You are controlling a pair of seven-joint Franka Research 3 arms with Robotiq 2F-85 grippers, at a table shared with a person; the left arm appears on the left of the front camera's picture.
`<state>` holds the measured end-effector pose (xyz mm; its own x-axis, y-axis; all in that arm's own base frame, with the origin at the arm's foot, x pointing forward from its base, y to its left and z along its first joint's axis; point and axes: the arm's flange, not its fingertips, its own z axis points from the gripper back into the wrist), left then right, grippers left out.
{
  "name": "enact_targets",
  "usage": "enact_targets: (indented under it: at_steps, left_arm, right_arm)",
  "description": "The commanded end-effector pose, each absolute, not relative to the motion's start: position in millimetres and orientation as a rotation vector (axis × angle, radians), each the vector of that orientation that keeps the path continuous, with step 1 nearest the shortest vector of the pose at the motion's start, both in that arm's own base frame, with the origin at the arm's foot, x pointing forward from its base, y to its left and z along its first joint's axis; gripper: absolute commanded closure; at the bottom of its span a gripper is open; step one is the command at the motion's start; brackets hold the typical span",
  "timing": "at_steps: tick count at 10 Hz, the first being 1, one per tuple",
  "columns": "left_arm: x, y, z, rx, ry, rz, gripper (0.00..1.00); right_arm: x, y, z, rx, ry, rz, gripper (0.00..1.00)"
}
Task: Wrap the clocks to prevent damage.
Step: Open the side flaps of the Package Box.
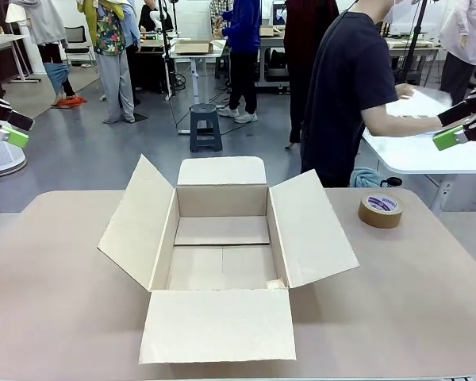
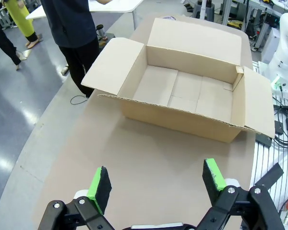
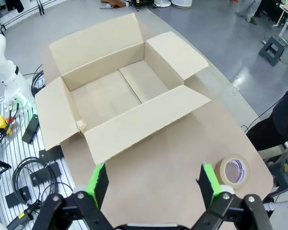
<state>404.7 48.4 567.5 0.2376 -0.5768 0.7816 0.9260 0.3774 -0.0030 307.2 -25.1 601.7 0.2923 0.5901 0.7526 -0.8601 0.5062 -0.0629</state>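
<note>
The left gripper [image 1: 16, 128] is up in the air with its two fingers spread wide, and it holds nothing. The right gripper [image 1: 454, 127] is the same, wide apart with nothing in it. From its own camera the left gripper [image 2: 156, 179] looks down over its green pads [image 2: 100, 184] at the light brown table [image 2: 134, 191].

The big open brown cardboard box [image 1: 222, 200] sits down low between the two grippers. For the left gripper, the box [image 2: 177, 117] is ahead and below. For the right gripper [image 3: 152, 179], the box [image 3: 134, 124] is ahead and below too. All four flaps are folded out and its bottom is bare. Its short side runs from one gripper across to the other. I think both arms are about as near to it.

The round roll of brown sticky tape [image 1: 381, 210] lies flat, down below the right gripper and far from the left one. From the right wrist camera the tape [image 3: 235, 170] is just past the gripper's right finger. So the right arm is the nearer one for it.

I cannot tell where the clocks are. A person in a dark shirt [image 1: 345, 87] stands past the box and reaches a hand [image 1: 404, 92] over a white table [image 1: 428, 151] behind the right gripper. My guess is that the wrapping has not begun and the arms are waiting for a clock to come
</note>
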Motion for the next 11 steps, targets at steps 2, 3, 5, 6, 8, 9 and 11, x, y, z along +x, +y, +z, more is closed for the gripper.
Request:
enact_targets:
  at_steps: [2, 3, 5, 6, 8, 9, 11]
  left_arm:
    - [405.5, 48.5, 568.3, -0.531, -0.789, -1.102, 0.00]
    - [405.5, 48.5, 568.3, -0.531, -0.789, -1.102, 0.00]
    - [406.7, 50.0, 571.9, -0.540, -0.787, -1.061, 0.57]
    - [407.6, 48.7, 574.2, -0.537, -0.775, -1.062, 0.57]
    - [407.7, 49.6, 579.5, -0.536, -0.762, -1.055, 0.63]
    - [406.0, 50.4, 580.8, -0.540, -0.755, -1.065, 1.00]
    - [405.0, 50.4, 579.5, -0.539, -0.738, -1.079, 1.00]
  right_arm:
    - [309.0, -23.2, 600.9, 0.412, -0.813, 1.015, 0.00]
    - [309.0, -23.2, 600.9, 0.412, -0.813, 1.015, 0.00]
    - [295.6, -29.0, 599.7, 0.398, -0.805, 0.987, 0.57]
    - [290.8, -31.7, 598.0, 0.396, -0.789, 0.972, 0.88]
    - [285.1, -30.5, 599.3, 0.405, -0.779, 0.994, 1.00]
    - [284.4, -29.6, 599.9, 0.396, -0.768, 1.003, 1.00]
    - [288.2, -29.3, 597.6, 0.408, -0.726, 1.000, 1.00]
